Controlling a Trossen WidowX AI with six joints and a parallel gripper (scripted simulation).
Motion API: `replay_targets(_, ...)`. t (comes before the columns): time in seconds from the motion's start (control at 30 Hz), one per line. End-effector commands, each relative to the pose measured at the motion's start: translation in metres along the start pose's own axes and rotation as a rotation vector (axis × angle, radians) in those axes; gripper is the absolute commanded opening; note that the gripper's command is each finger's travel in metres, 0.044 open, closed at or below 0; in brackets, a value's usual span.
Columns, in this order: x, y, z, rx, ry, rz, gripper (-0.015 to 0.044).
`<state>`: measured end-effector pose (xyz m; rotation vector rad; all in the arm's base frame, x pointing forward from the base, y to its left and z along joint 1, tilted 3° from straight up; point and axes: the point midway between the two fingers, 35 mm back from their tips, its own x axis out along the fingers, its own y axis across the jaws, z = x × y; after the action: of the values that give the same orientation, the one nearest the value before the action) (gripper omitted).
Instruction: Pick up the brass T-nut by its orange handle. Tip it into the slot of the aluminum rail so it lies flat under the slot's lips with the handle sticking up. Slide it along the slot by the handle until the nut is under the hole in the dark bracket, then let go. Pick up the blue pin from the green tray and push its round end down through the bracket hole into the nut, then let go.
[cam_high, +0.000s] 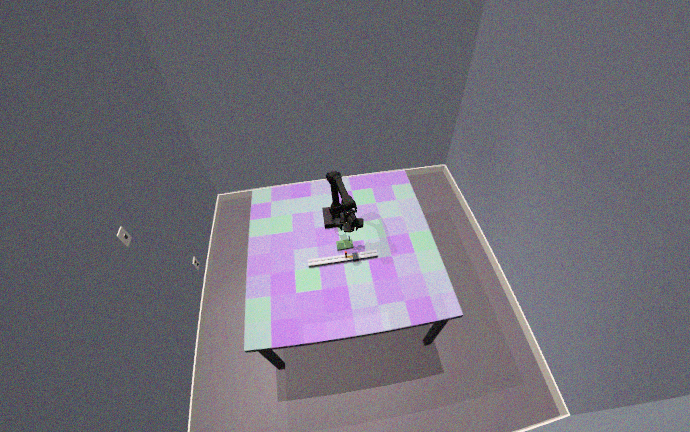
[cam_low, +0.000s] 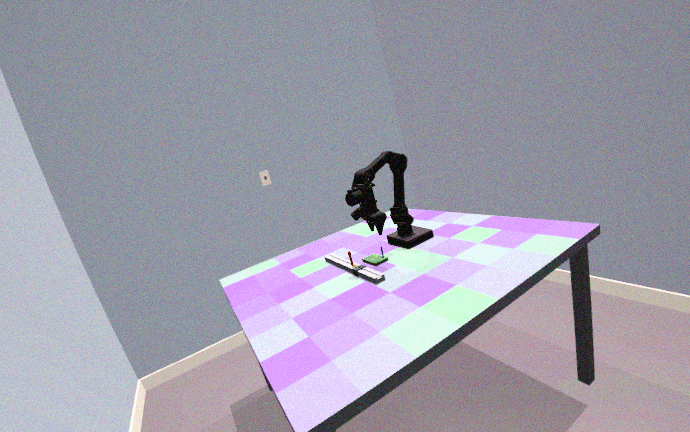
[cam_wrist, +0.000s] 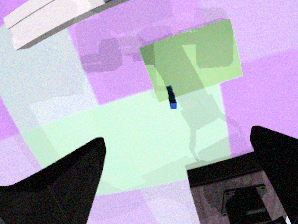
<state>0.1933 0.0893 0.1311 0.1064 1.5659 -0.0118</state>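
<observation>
Item: one gripper (cam_high: 349, 231) (cam_low: 375, 232) (cam_wrist: 178, 139), black. We found it open, its fingers spread wide with nothing between them, hanging above the table (cam_high: 315, 315) (cam_low: 351, 353) (cam_wrist: 125, 120) on the base side of the tray.

Item: one green tray (cam_high: 344, 245) (cam_low: 375, 260) (cam_wrist: 200, 57). We noted it on the table between the arm's dark base (cam_high: 327, 218) (cam_low: 409, 238) (cam_wrist: 220, 172) and the rail.

Item: one blue pin (cam_high: 349, 238) (cam_low: 382, 252) (cam_wrist: 171, 97). We recorded it standing up from the tray near one edge, apart from both fingers.

Item: one aluminum rail (cam_high: 323, 262) (cam_low: 337, 263) (cam_wrist: 45, 22), long and pale, lying on the table; one dark bracket (cam_high: 355, 256) (cam_low: 358, 271) sat across it.

Item: one T-nut with an orange handle (cam_high: 346, 253) (cam_low: 350, 257). We saw the handle sticking up at the rail just beside the bracket, leaning slightly. The nut was too small in view for us to tell how it sat in the slot.
</observation>
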Motion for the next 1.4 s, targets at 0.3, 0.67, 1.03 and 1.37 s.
replay_targets(0.3, 0.061, -0.002, -0.005, 0.017, 0.004, -0.006, 0.0440)
replay_targets(0.67, 0.074, -0.002, -0.005, 0.017, 0.004, -0.006, 0.0440)
replay_targets(1.03, 0.092, -0.002, -0.004, 0.017, 0.004, -0.006, 0.0440)
replay_targets(1.37, 0.108, -0.002, -0.005, 0.017, 0.004, -0.006, 0.0440)
